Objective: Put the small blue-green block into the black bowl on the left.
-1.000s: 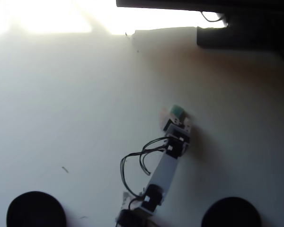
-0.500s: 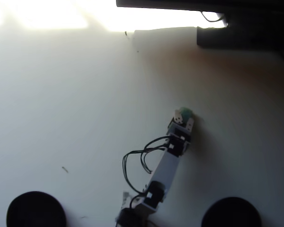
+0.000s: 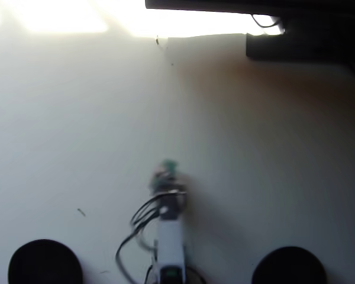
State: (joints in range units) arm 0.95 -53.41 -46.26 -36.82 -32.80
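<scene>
In the overhead view the arm reaches up from the bottom edge, blurred by motion. Its gripper (image 3: 165,171) is shut on the small blue-green block (image 3: 169,165), a teal speck at the arm's tip near the middle of the table. The black bowl (image 3: 45,261) on the left sits at the bottom left corner, well to the lower left of the gripper. A second identical black bowl (image 3: 289,265) sits at the bottom right.
The white table (image 3: 77,136) is brightly lit along its far edge. Dark equipment with a cable (image 3: 296,29) fills the top right corner. A small speck (image 3: 81,212) lies above the left bowl. Black wires (image 3: 136,222) loop off the arm's left side.
The gripper closed on the block between the first two frames. Since then the arm has swung left and pulled back, carrying the block from right of centre toward the middle.
</scene>
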